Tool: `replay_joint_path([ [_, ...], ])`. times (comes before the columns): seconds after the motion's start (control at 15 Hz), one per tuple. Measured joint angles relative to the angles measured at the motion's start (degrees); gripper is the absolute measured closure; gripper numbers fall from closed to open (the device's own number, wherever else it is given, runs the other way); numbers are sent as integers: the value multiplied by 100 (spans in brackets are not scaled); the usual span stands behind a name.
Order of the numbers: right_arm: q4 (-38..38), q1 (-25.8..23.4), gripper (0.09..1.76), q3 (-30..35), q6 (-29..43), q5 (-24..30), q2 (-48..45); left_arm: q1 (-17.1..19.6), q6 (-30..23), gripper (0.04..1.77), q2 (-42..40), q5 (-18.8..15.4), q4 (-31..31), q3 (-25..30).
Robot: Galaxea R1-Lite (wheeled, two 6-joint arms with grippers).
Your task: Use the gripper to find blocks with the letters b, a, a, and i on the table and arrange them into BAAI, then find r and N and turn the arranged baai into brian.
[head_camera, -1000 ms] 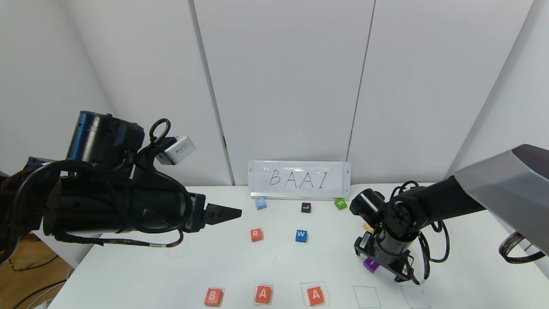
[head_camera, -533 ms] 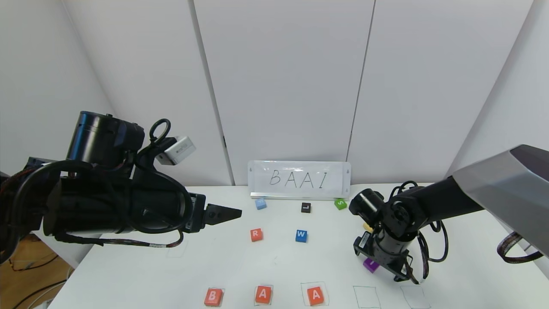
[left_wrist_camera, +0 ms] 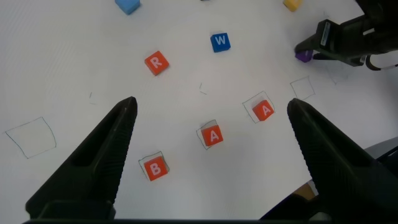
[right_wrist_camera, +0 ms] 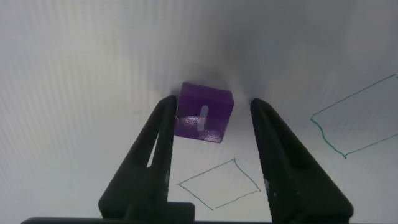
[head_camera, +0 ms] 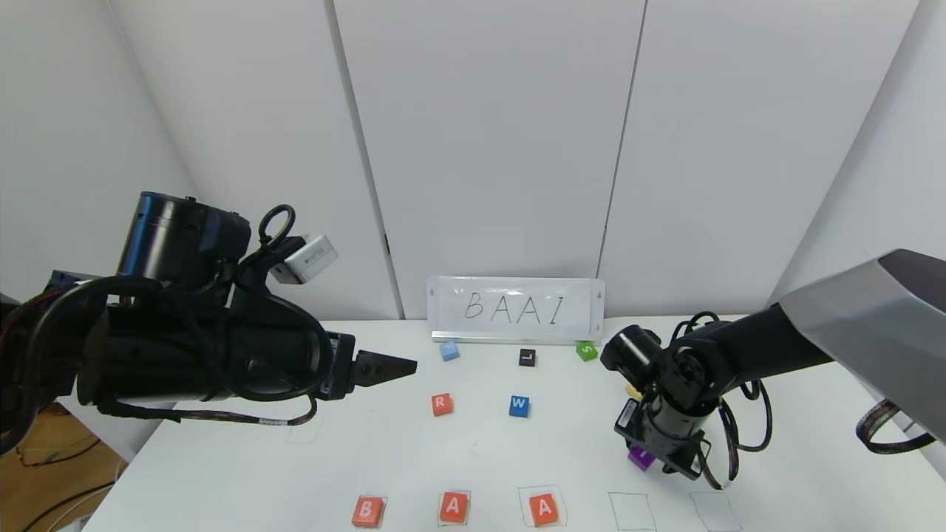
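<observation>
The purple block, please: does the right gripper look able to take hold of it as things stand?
Probably yes. The right gripper is down at the table with a finger on each side of the purple block, and nothing lies between them, though the block sits skewed.

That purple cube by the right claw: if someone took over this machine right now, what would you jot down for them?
Right gripper: down at the table, jaws either side of the purple I block; one finger is at its edge, a gap shows on the other side, so no firm grip yet.
Left gripper: open, parked in the air over the table's left side.
Done: B, A and A sit in a row at the near edge.
Left: put I in the next green square, then fetch R; no N block can be made out.
</observation>
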Motion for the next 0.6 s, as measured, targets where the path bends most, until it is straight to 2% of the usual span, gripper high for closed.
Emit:
replay_joint_path([
  [0.07,2,0,108,0,-2,0,5,0,0,9,5,0,0,0],
  [0.13,2,0,126,0,-4,2,7,-2,0,9,9,0,-1,0],
  [0.2,2,0,131,0,-2,-2,11,-2,0,9,13,2,-1,0],
  [0.6,0,-2,131,0,-2,2,11,-2,0,9,20,0,-6,11],
])
